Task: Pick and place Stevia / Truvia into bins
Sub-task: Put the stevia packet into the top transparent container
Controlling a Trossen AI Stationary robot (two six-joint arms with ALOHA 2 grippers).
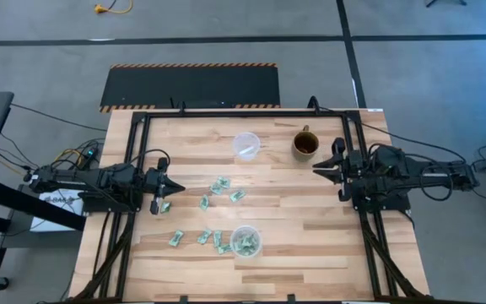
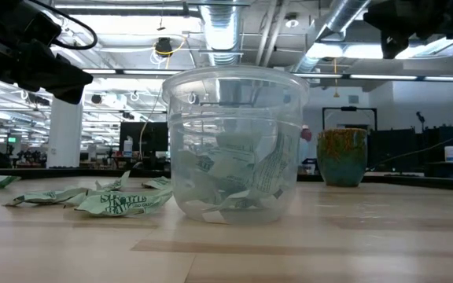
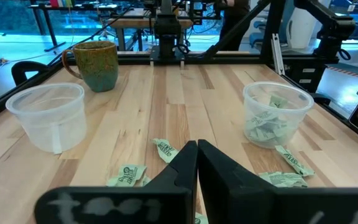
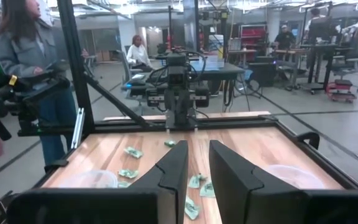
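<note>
At the left of the high view, the left gripper [image 1: 172, 182] is held well above the table [image 1: 327, 245], its jaws pressed together with nothing between them, as its wrist view shows. A packet [image 1: 164, 206] lies below its tip. Toward the middle of the frame, loose Stevia / Truvia packets [image 1: 220, 186] are scattered on the wood, with a second row [image 1: 202, 238] nearer the lower edge. The upper bin [image 1: 246, 145] at centre top looks empty. The lower bin [image 1: 245, 242] at centre bottom already holds a small heap of packets, clear in the low view. A brown mug [image 1: 305, 145] stands right of the upper bin. At the right, the right gripper [image 1: 321, 167] waits near the mug, jaws slightly apart and empty. The task seems partly done: roughly ten packets remain on the table.
</note>
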